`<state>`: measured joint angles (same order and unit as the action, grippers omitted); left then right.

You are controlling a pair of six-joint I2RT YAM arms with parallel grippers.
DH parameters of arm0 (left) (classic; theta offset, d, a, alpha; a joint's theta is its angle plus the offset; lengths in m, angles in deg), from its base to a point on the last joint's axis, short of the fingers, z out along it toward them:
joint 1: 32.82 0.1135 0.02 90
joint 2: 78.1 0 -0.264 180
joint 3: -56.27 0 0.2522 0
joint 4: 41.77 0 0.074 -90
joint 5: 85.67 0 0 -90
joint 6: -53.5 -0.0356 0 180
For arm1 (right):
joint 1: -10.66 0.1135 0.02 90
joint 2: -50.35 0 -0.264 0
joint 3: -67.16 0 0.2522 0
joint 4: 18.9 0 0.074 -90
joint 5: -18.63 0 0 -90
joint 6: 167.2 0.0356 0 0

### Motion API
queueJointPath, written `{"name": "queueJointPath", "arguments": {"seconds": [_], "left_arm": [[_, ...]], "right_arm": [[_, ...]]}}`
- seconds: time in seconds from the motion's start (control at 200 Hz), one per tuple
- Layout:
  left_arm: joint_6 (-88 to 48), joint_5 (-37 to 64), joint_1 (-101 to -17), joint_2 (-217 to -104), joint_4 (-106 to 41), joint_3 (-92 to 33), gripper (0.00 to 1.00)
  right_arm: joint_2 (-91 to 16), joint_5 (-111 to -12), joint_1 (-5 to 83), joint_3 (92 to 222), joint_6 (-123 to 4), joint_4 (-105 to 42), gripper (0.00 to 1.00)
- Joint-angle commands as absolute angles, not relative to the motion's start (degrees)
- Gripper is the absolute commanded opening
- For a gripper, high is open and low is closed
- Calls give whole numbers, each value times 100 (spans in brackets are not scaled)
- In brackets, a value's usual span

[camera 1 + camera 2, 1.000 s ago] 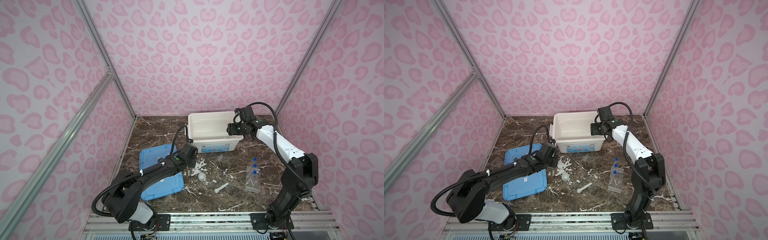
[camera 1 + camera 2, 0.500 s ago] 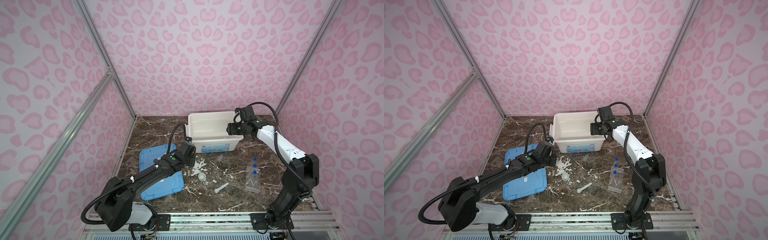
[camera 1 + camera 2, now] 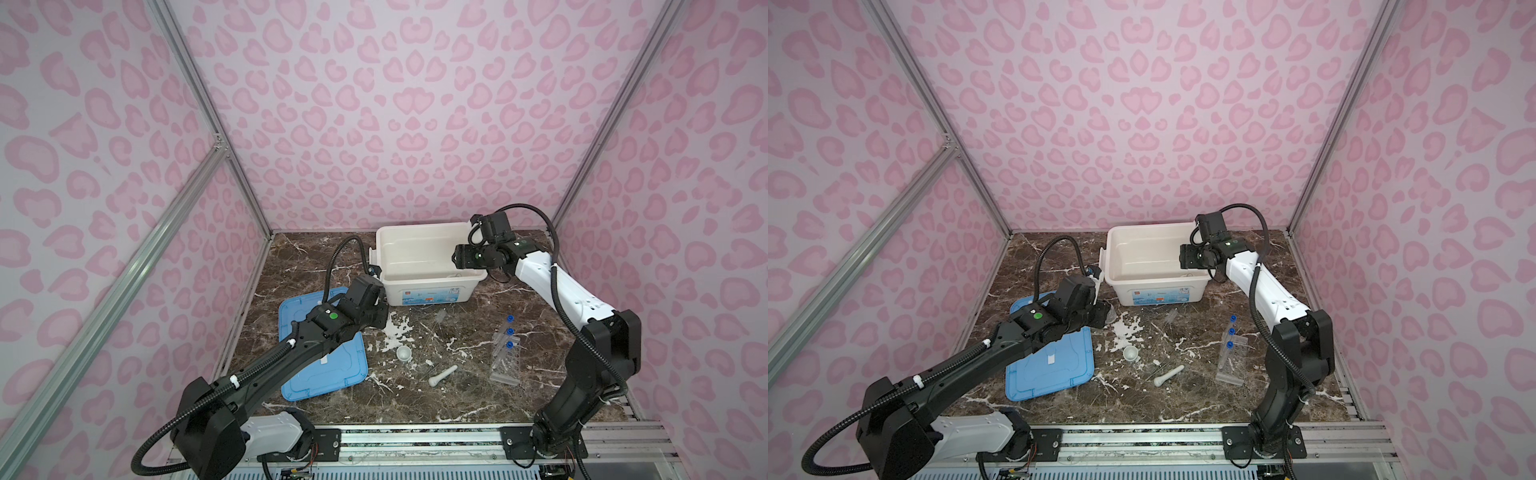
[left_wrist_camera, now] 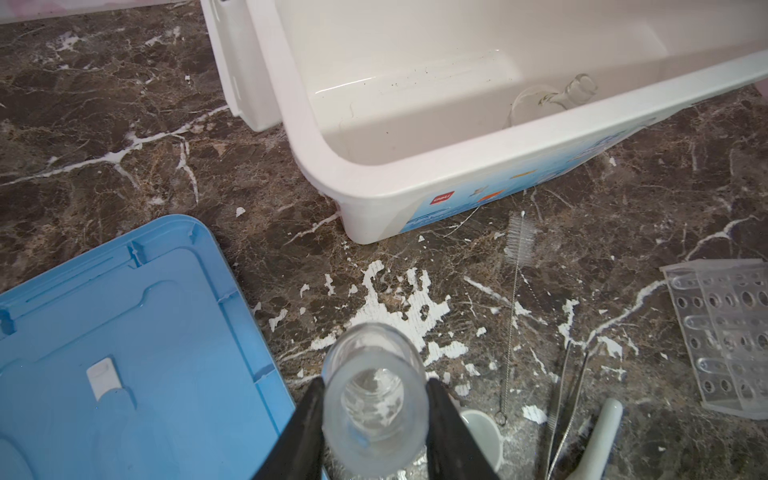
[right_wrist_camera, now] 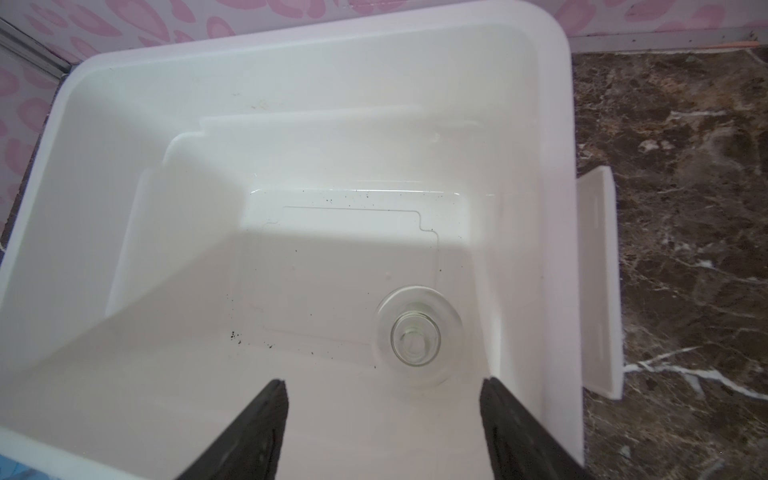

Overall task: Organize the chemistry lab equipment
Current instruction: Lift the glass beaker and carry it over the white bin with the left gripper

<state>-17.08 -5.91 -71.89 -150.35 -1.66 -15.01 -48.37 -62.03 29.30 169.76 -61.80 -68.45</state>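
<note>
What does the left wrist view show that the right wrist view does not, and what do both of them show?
Only the left wrist view: the left gripper shut on a clear glass vessel, the flat blue plastic lid, the clear plastic tube rack, the small white mortar bowl, the white pestle, a thin wire brush and metal tweezers.
Only the right wrist view: the open right gripper, over the bin.
Both: the large white plastic bin, the clear glass flask inside it, and the brown marble table.
</note>
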Motion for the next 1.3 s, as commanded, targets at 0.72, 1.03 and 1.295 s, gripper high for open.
{"name": "queueJointPath", "arguments": {"seconds": [0.72, 1.03, 1.295], "left_arm": [[-2350, -402, -7193, -15261, 410, -3162, 33], [-2750, -299, -7009, -15959, 395, -4001, 33], [-2898, 50, -6606, -16657, 241, -4493, 33]], "right_arm": [[-4757, -6049, 2938, 16888, -6060, -6596, 76], [-4590, -6048, 2943, 16701, -6050, -6550, 76], [-4519, -6043, 2938, 16652, -6027, -6506, 76]]}}
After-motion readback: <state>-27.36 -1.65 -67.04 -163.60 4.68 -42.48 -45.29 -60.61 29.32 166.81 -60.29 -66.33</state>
